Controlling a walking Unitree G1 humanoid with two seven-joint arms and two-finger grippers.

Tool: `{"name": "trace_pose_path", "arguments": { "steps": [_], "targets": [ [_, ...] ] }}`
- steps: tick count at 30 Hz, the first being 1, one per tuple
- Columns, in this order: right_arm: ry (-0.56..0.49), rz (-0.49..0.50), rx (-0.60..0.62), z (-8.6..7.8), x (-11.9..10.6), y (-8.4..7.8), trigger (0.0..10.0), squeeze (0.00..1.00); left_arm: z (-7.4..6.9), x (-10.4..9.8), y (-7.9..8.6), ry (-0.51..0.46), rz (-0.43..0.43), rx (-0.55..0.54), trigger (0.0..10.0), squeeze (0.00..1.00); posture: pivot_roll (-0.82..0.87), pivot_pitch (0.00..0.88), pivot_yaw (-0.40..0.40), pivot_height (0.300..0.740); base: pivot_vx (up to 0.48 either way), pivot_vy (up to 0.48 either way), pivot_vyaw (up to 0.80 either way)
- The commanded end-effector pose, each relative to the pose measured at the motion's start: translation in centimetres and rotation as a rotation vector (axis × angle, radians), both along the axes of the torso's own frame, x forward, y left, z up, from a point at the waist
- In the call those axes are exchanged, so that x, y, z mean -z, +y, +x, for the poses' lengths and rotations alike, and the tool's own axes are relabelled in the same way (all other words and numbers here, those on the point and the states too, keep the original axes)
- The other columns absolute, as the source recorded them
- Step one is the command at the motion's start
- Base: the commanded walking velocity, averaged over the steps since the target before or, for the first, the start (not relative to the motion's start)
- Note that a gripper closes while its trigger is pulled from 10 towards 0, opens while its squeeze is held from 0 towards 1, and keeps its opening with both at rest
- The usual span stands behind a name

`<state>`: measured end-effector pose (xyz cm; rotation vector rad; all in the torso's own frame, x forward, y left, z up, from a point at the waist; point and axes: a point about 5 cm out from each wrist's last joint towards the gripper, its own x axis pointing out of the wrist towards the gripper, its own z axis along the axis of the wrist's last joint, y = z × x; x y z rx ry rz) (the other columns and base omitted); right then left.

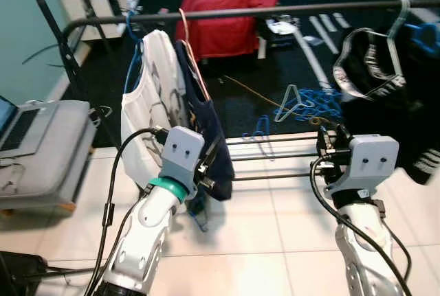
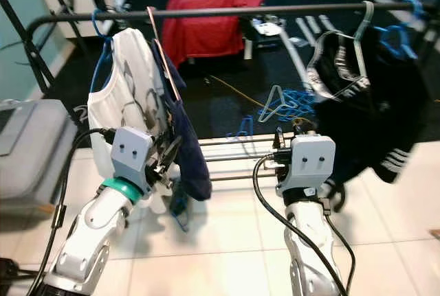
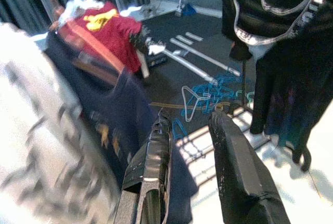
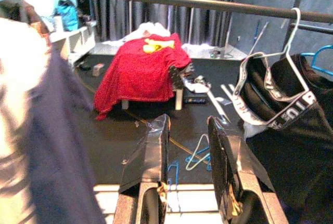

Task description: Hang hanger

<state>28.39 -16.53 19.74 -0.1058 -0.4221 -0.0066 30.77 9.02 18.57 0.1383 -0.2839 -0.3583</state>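
The left gripper (image 3: 190, 146), fingers parted and empty, is hovering beside the navy shirt (image 1: 206, 131) at frame centre-left. The right gripper (image 4: 190, 146), also parted and empty, is facing the clothes rail (image 1: 275, 12) running across the top.

Both white arms are raised in front of the body, forearms angled upward and wrists bent so the fingers point forward. The left gripper (image 3: 190, 146) sits on the robot's left, its grey wrist housing above a teal collar, a black cable looping down along the forearm; its two black fingers (image 3: 156, 151) stand apart with nothing between them. The right gripper (image 4: 187, 146) is held at about the same height, cable trailing beside its forearm, fingers likewise parted and empty.
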Motion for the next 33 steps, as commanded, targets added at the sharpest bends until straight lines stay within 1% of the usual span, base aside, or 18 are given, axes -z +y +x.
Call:
{"name": "trace_pose_path", "arguments": {
  "steps": [1,7,9,12,17,23,27,30,33],
  "targets": [
    [0.013,0.010,-0.052,0.2,0.3,1.0,10.0,0.00,0.2,0.6,0.8,0.010,0.009,-0.040,10.0,0.00,-0.31,0.067,0.104,0.740,-0.435,0.000,0.00],
    [0.019,0.008,-0.076,0.4,0.1,1.4,10.0,0.00,0.6,0.3,0.3,-0.006,-0.007,-0.040,10.0,0.00,-0.32,0.053,0.089,0.740,-0.436,0.000,0.00],
    [0.054,0.023,-0.075,0.6,0.3,1.4,10.0,0.00,0.8,0.1,-0.2,-0.014,-0.022,-0.030,10.0,0.00,-0.33,0.049,0.096,0.740,-0.442,0.000,0.00],
    [0.078,0.044,-0.075,0.7,0.5,1.2,10.0,0.00,0.9,0.0,-0.5,-0.017,-0.026,-0.020,10.0,0.00,-0.33,0.048,0.103,0.740,-0.445,0.000,0.00],
    [0.089,0.054,-0.078,0.6,0.8,1.2,10.0,0.00,1.0,0.0,-0.6,-0.023,-0.026,-0.012,10.0,0.00,-0.34,0.045,0.107,0.740,-0.441,0.000,0.00],
    [0.104,0.086,-0.026,0.5,1.2,0.8,10.0,0.00,1.2,0.0,-0.8,-0.025,-0.030,-0.001,10.0,0.00,-0.34,0.046,0.111,0.740,-0.385,0.000,0.00],
    [0.095,0.100,-0.011,0.5,1.2,0.5,10.0,0.00,1.2,0.2,-1.1,-0.002,-0.033,0.013,10.0,0.00,-0.33,0.047,0.117,0.740,-0.141,0.000,0.00],
    [0.099,0.125,-0.019,0.6,1.4,0.6,10.0,0.00,1.7,0.4,-1.4,0.087,-0.077,0.033,10.0,0.00,-0.33,0.047,0.126,0.740,0.000,0.000,0.00],
    [0.101,0.118,-0.021,0.7,1.5,0.7,10.0,0.00,1.9,0.3,-1.4,0.101,-0.084,0.034,10.0,0.00,-0.33,0.047,0.128,0.740,0.000,0.000,0.00]
  ]
}}
